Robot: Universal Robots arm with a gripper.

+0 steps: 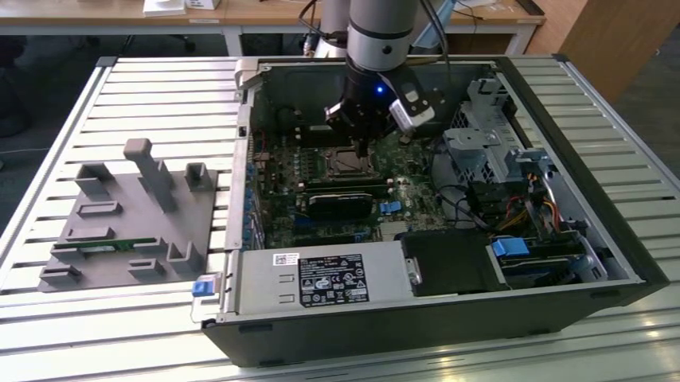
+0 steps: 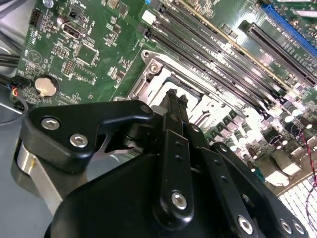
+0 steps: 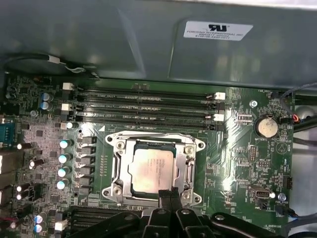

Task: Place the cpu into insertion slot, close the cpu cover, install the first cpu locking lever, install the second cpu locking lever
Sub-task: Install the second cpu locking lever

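The cpu (image 3: 152, 168), a pale tan-silver square, lies in the insertion slot (image 1: 345, 163) on the green motherboard inside the open computer case. The silvery cpu cover (image 3: 185, 171) lies flat around it, and the chip shows through its window. Thin metal levers run along the socket's sides; I cannot tell whether they are latched. My gripper (image 3: 169, 194) hangs just over one edge of the socket, its two black fingers pressed together with nothing between them. In the second wrist view the gripper (image 2: 174, 99) points down at the socket frame (image 2: 158, 74). In the exterior view the gripper (image 1: 367, 147) stands right above the socket.
Long black memory slots (image 3: 148, 106) run beside the socket, and a coin battery (image 3: 267, 126) sits on the board. The case wall (image 3: 148, 39) rises close behind. A black card (image 1: 340, 203), a power supply (image 1: 318, 278) and a drive cage (image 1: 499, 151) crowd the case. A grey fixture (image 1: 127, 215) lies on the slatted table.
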